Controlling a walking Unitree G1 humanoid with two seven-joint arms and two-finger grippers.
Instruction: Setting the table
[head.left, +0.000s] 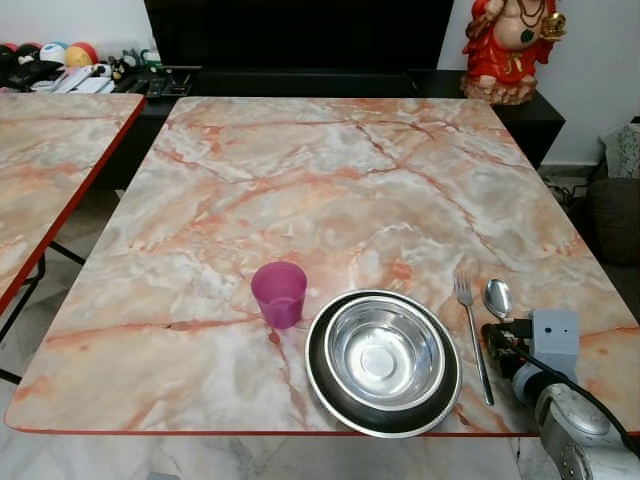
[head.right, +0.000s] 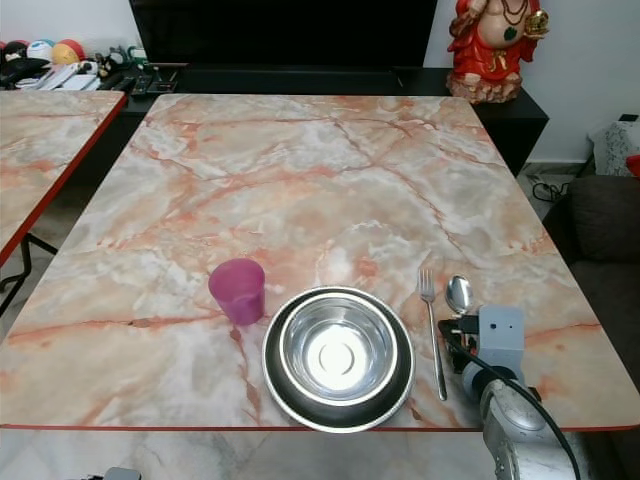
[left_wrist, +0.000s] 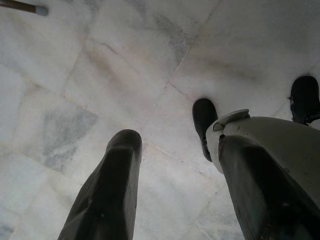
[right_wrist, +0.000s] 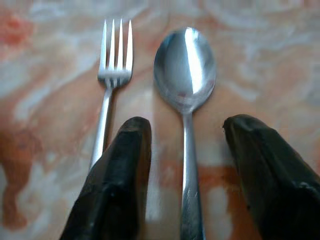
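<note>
Steel spoon lies flat on the marbled pink surface, bowl pointing away from the robot, just beside a steel fork that lies parallel to it on its left. The right tool sits low over the spoon's handle with its two black fingers spread wide, one on each side of the handle and touching neither it nor the fork as far as the wrist view shows; the lower part of the handle runs out of that picture. From the head, the spoon's handle is hidden behind the right tool's black fingers, so only the bowl shows there, and the arm itself is cut off at the picture's corner. Left of the fork stands a shiny steel bowl nested in a dark-rimmed plate, near the surface's front edge. A pink plastic cup stands upright just beside the plate's far left rim. Further off, a second marbled table is cut by the left edge, with blurred small things on a dark shelf behind it, and a red figurine stands at the far right, its top cropped. The left tool hangs over pale marble floor tiles, fingers parted wide and holding nothing.
</note>
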